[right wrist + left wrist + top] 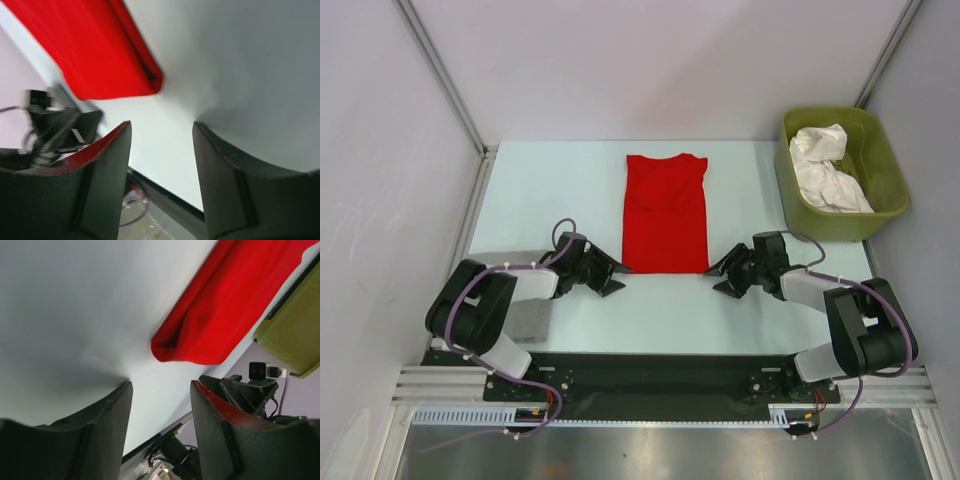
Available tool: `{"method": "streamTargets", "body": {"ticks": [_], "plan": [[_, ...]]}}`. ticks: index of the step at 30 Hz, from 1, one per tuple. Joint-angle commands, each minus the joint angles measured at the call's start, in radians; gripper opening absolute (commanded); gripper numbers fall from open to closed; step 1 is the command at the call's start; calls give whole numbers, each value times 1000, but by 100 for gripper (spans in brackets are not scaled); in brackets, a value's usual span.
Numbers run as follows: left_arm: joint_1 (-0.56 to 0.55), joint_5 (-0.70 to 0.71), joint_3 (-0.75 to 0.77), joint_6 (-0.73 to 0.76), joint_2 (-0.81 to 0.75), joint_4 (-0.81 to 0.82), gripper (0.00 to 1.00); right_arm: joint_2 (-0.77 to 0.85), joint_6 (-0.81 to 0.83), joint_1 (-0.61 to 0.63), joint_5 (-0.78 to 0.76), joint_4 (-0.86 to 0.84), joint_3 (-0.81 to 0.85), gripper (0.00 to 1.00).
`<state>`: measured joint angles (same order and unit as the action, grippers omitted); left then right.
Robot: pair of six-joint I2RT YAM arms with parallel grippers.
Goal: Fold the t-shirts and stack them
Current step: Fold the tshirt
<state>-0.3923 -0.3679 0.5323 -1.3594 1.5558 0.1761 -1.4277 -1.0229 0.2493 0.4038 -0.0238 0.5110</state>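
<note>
Nearest the viewer, two black robot arms reach forward from the table's near edge. The left gripper (607, 277) and the right gripper (725, 277) sit low over the pale table (560, 180), one beside each near corner of a red t-shirt (665, 212). Both wrist views show the jaws parted fairly wide with nothing between them but bare table. Each sits just short of the shirt's hem, apart from the cloth. Whether the fingertips touch the table cannot be told. A folded grey t-shirt lies partly under the left arm.

The red t-shirt lies flat mid-table, its sides folded in to make a narrow strip, collar toward the far end. Its lengthwise folds look done; a crosswise fold probably remains. At the far right, an olive-green tub (880, 215) holds crumpled white t-shirts (825, 170), not yet folded. Only the grey t-shirt looks finished, so most of the task appears left.
</note>
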Motion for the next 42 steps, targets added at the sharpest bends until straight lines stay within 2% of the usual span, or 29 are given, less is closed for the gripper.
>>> {"method": "streamTargets", "body": {"ticks": [1,7,12,17,21,30,39,41,42], "plan": [[-3,90,-2,-118,64,-1,54,3,-115,13,-89,-192,-6,57],[-2,155,-5,-185,70,-27,51,-40,-218,57,-169,-208,-11,57],[-3,213,0,-216,47,-82,49,-60,-304,91,-240,-140,-14,55],[1,211,12,-233,72,-81,43,-25,-348,116,-335,-73,-26,53],[0,239,11,-247,66,-102,38,-63,-378,119,-336,-71,-23,50],[1,224,40,-242,105,-102,37,-102,-419,122,-353,-47,-12,47],[6,219,37,-233,113,-127,45,-112,-421,123,-364,-36,-5,44],[6,218,29,-236,116,-125,45,-111,-422,123,-368,-30,-5,43],[7,216,29,-234,122,-121,41,-111,-424,123,-370,-30,-5,43]]}}
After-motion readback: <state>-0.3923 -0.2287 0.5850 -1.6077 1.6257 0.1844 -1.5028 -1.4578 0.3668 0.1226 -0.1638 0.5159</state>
